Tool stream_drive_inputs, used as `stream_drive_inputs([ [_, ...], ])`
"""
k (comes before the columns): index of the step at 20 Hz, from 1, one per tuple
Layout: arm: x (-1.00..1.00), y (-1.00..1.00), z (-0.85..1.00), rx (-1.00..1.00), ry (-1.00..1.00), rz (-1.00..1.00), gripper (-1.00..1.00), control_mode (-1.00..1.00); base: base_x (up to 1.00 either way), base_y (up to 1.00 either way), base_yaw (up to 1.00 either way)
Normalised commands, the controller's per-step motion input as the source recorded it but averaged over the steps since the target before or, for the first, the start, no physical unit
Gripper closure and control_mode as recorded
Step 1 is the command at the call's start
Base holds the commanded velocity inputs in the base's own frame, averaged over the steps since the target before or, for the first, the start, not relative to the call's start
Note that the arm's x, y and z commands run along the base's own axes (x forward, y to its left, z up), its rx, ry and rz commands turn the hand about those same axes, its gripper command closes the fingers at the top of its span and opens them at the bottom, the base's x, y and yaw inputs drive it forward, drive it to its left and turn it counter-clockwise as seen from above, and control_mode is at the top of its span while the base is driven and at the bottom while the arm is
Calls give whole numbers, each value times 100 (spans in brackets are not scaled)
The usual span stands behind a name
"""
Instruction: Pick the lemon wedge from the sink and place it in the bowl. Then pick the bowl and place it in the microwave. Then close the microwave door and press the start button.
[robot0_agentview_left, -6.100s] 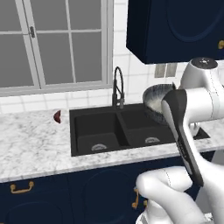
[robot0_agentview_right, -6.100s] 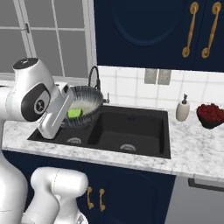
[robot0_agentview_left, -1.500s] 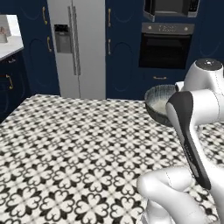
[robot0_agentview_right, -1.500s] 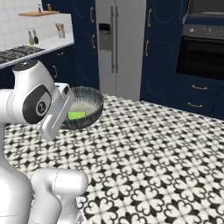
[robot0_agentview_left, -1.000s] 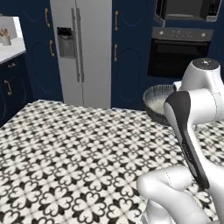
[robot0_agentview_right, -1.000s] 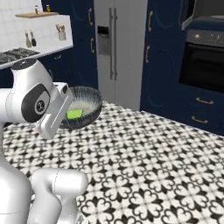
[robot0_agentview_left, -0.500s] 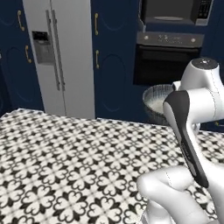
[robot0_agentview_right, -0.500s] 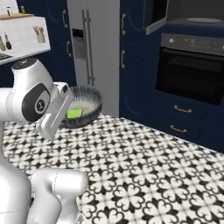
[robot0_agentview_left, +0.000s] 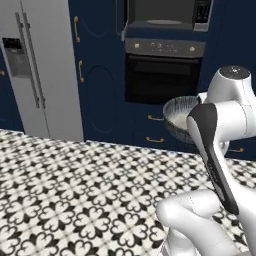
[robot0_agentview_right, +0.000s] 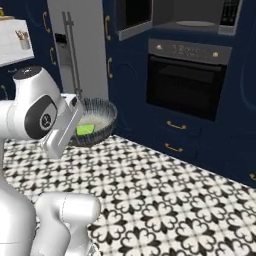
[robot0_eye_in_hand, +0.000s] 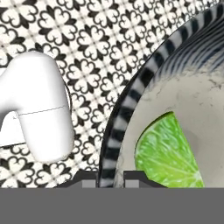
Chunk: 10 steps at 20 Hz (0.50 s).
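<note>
You are carrying the bowl (robot0_agentview_right: 94, 125) to the microwave (robot0_agentview_right: 195, 19) at 1 o'clock; the claw (robot0_eye_in_hand: 113, 178) pinches its rim, lemon wedge (robot0_eye_in_hand: 168, 153) inside. Next, lift it into the cavity
</note>
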Motion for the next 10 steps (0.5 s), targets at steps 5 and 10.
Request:
stream_drive_inputs([
  [5,0,0,0,0,0,0,100,100,75,-94,0],
  [10,0,0,0,0,0,0,100,100,98,-43,2],
])
